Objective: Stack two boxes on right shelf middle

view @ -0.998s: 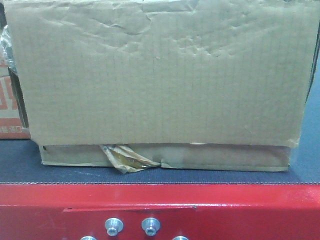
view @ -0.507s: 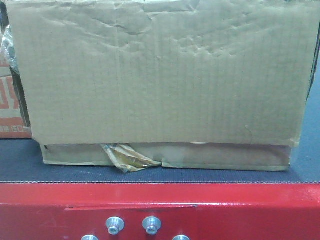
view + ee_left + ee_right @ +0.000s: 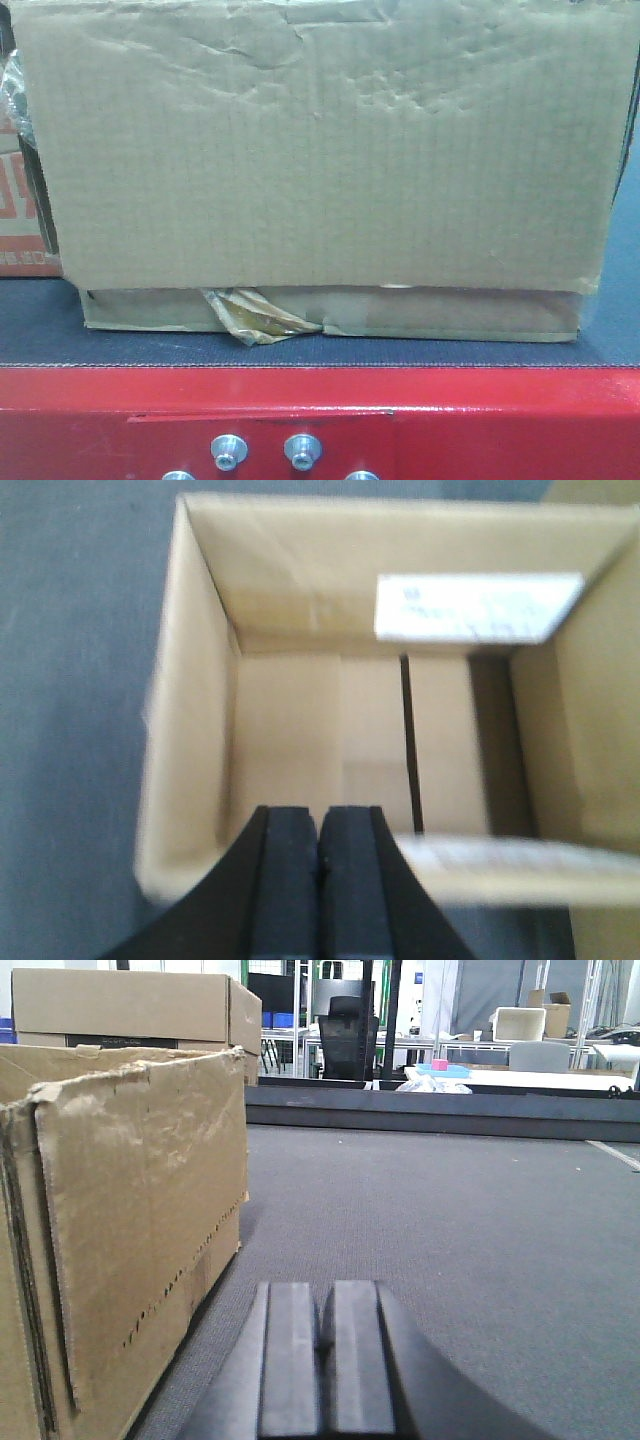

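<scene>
A wide, creased brown cardboard box (image 3: 320,150) with torn yellowish tape (image 3: 255,318) at its lower edge fills the front view, resting on the dark belt. In the left wrist view my left gripper (image 3: 319,825) is shut and empty, above the near rim of an open-topped cardboard box (image 3: 290,730) with a white label (image 3: 470,607) on its far wall. In the right wrist view my right gripper (image 3: 326,1305) is shut and empty, low over the belt just right of a worn box side (image 3: 130,1230). Another box (image 3: 130,1005) stands behind. The steel shelf is in view in the background.
The red front rail (image 3: 320,410) with bolts edges the dark belt table (image 3: 40,320). A red-printed carton (image 3: 15,200) sits behind the box at the left. The grey belt (image 3: 450,1220) stretches away right of the box, ending at a dark raised edge (image 3: 440,1110).
The front view shifts by a few pixels only; the box stays put on the belt.
</scene>
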Action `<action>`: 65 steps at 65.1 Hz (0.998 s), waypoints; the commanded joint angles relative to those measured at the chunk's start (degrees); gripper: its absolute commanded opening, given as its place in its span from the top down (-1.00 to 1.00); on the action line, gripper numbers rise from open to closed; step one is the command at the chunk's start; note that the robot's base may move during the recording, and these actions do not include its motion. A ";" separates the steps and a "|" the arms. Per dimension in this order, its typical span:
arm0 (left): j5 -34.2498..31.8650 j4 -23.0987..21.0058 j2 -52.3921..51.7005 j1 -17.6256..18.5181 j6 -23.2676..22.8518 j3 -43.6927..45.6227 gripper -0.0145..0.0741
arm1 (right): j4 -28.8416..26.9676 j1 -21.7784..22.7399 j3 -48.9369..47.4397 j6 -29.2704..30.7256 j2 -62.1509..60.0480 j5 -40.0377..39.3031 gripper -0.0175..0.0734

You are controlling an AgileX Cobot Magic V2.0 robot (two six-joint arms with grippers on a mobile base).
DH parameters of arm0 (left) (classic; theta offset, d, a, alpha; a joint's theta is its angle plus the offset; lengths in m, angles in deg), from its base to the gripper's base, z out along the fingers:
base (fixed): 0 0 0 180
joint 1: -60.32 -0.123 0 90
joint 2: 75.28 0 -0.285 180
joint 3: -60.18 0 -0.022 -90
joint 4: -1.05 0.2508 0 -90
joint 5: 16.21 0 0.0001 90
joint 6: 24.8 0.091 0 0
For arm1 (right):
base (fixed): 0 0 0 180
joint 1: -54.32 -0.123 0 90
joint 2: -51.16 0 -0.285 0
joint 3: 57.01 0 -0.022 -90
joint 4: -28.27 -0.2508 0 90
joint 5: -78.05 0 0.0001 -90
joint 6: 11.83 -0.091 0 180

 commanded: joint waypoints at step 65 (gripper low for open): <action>6.68 -2.58 25.41 -5.91 9.39 15.88 0.55 | 0.20 0.26 -0.15 0.25 -0.04 -1.17 0.97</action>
